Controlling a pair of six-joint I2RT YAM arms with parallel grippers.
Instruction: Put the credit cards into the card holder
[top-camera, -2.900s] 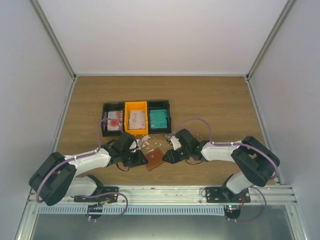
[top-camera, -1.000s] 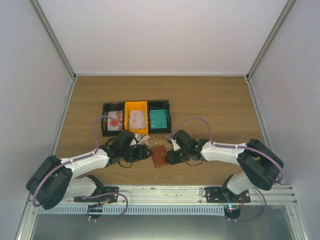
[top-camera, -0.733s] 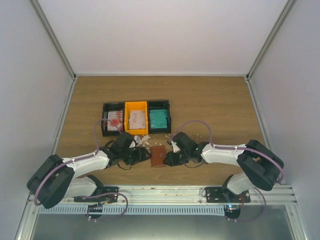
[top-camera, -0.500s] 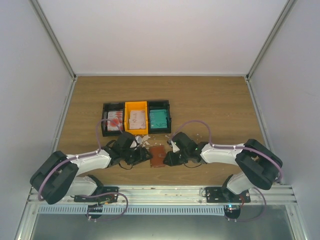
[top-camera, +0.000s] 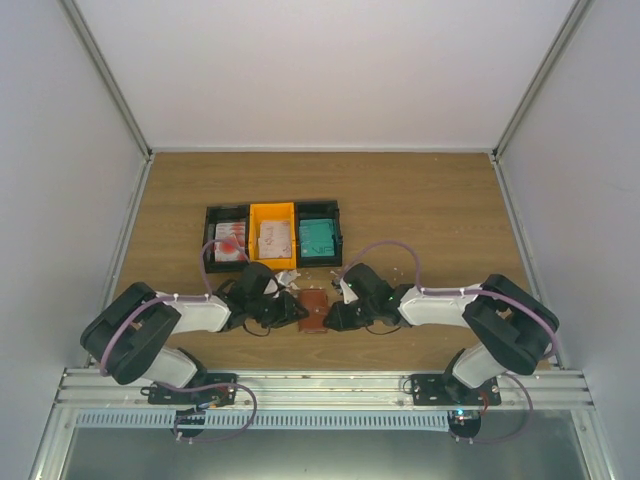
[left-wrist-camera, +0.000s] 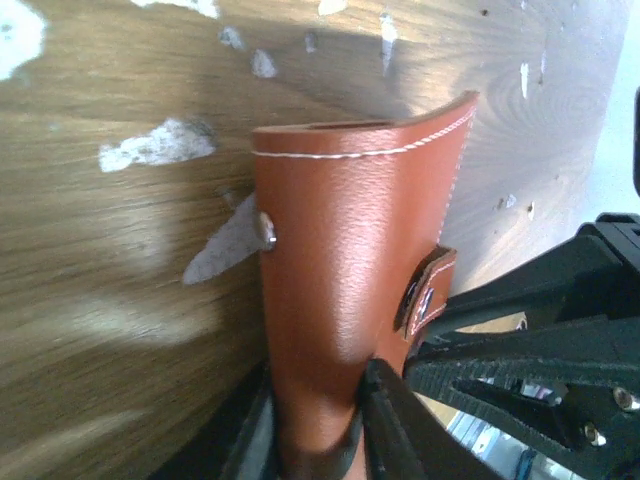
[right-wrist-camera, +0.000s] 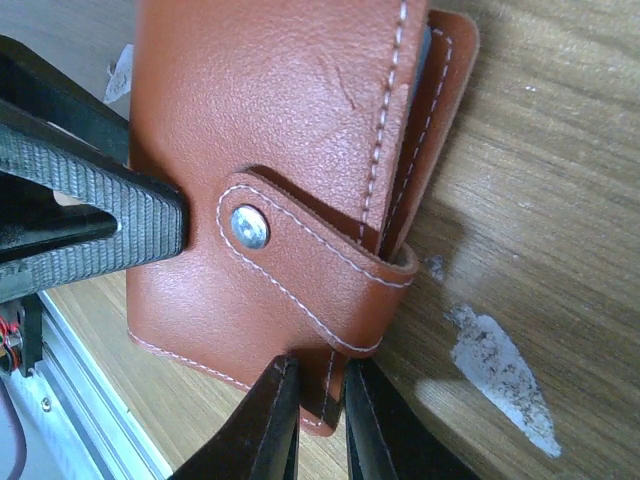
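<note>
Card holder: closed, snap strap fastened. Lies mid-width by near edge of desk. Reddish-brown grained leather, white stitching, flat rectangle, metal stud.
Left tool: narrow, pinching one end of holder.
Right tool: narrow, pinching opposite edge beside strap.
Step, likely: steadying holder for opening.
Next: pop strap, spread flaps.
Credit cards: thin, flat, not yet loaded, sorted in plastic bins behind holder.

card holder grained reddish-brown leather, white-stitched; snap shiny metal; table matt wood, visible grain.
</note>
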